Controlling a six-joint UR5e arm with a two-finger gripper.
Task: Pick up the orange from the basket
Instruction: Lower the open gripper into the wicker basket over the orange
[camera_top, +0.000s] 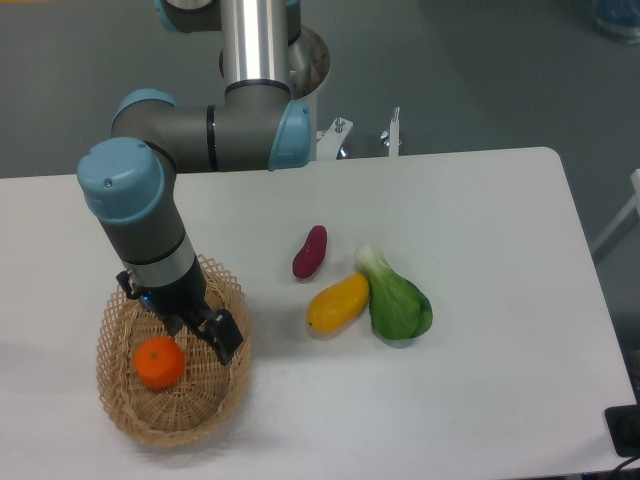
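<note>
The small round orange (160, 363) lies in the left part of the oval tan wicker basket (208, 410) at the table's front left. My gripper (199, 334) hangs high over the basket, just up and to the right of the orange. It is open, with one black finger (226, 337) out to the right and the other close to the orange's top in the view. Nothing is held between the fingers. The arm's wrist hides the basket's back rim.
To the right of the basket lie a purple sweet potato (309, 252), an elongated yellow-orange fruit (337, 304) and a green leafy vegetable (397, 301), close together mid-table. The arm's base (262, 60) stands at the table's back edge.
</note>
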